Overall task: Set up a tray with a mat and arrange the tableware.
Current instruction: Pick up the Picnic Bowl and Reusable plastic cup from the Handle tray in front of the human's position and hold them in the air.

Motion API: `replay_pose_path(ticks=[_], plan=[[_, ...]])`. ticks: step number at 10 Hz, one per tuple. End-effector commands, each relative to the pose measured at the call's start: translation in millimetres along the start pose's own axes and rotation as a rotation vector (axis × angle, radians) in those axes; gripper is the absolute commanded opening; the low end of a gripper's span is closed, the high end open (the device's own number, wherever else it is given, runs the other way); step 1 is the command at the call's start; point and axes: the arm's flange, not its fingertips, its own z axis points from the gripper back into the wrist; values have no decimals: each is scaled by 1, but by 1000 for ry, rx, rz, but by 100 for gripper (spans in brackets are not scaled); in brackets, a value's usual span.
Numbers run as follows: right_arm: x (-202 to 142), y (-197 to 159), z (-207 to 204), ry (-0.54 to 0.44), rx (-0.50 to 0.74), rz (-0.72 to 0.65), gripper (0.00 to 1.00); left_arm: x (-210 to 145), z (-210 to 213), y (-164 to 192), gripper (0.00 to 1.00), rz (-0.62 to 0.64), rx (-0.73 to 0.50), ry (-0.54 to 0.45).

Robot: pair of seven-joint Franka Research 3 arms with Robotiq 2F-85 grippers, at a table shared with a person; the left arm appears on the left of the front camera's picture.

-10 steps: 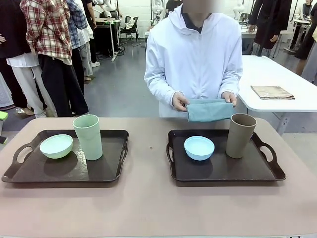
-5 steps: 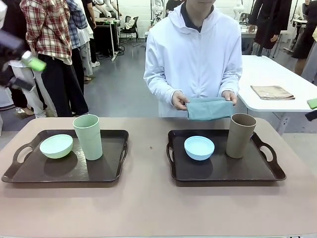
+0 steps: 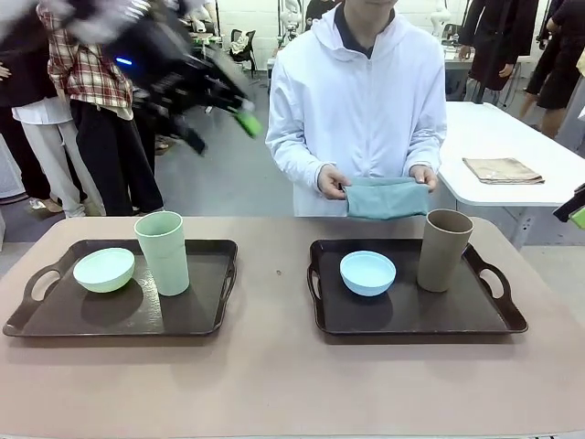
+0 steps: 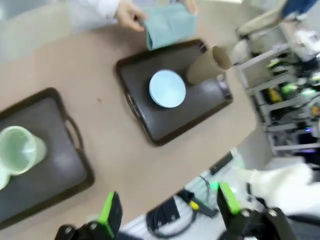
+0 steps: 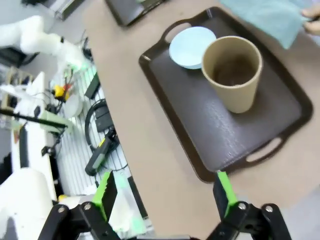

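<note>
**Item 1. My left claw** (image 4: 167, 194): jaws wide apart, nothing between them. It hangs high over the left side of the worktop (image 3: 274, 384) and is blurred in the front view. From its wrist, both trays lie far below, with no tableware near the green pads.

**Item 2. My right claw** (image 5: 164, 176): jaws spread, empty. It sits off the right end of the worktop, at the right edge of the front view.

**Item 3. Left tray** (image 3: 196, 311): dark, two handles, flat on the worktop.
- The pale green bowl (image 3: 103, 270) stands upright toward its left end.
- The pale green cup (image 3: 163, 253) stands upright just beside the bowl, on its right.
- Both lie well below my left claw and nearer to me.

**Item 4. Right tray** (image 3: 411, 306): same make, flat on the worktop.
- The light blue bowl (image 3: 367, 273) sits left of its centre.
- The brown cup (image 3: 444, 249) stands upright near the far right corner, close to the bowl but apart from it.
- In the right wrist view the cup stands well beyond my right claw's fingertips, with the bowl just past it.

**Item 5. Mat** (image 3: 387, 198): teal, folded. The person (image 3: 361, 101) holds it in both hands at the far edge of the worktop, just behind the right tray and clear of both trays. It is well apart from both claws.

**Item 6. Folded cloth** (image 3: 501, 170): tan, lying on a white table (image 3: 512, 192) beyond the worktop, to the right.
</note>
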Motion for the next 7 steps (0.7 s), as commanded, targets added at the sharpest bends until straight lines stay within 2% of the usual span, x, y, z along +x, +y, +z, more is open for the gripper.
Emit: replay_pose_path(ticks=[1,3,5,6,7], plan=[[-8,-19,-4,-14,99,54,100,40,-42,-32,100,40,176,20],[-14,-24,-15,-56,157,86,100,62,-103,-67,100,33,309,-12],[-14,-21,-22,-96,201,97,100,72,-160,-69,100,65,419,-21],[-16,-21,-24,-35,144,76,100,69,-164,-52,100,83,317,34],[-16,-21,-24,-35,144,76,100,48,-140,-53,100,9,359,-33]])
